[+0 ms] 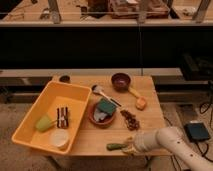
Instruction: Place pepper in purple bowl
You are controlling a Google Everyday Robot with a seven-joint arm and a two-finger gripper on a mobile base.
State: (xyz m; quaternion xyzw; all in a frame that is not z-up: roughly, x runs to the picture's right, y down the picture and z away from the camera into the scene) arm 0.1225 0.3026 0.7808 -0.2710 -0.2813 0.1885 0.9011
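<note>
The pepper (115, 146), small, slender and dark green, lies on the wooden table (150, 90) near its front edge. My gripper (129, 146), at the end of the white arm (167, 142) that comes in from the lower right, is at the pepper's right end, low over the table. The purple bowl (120, 81), small and dark, stands at the back of the table, well beyond the pepper and apart from the gripper.
A terracotta bowl (96, 118) holding a teal sponge (106, 106) stands mid-table. A yellow bin (47, 97) at left holds a pale green cup (44, 123) and other items. A spoon (100, 91), an orange-headed tool (141, 103) and a brown cluster (131, 120) lie between the bowls and the pepper.
</note>
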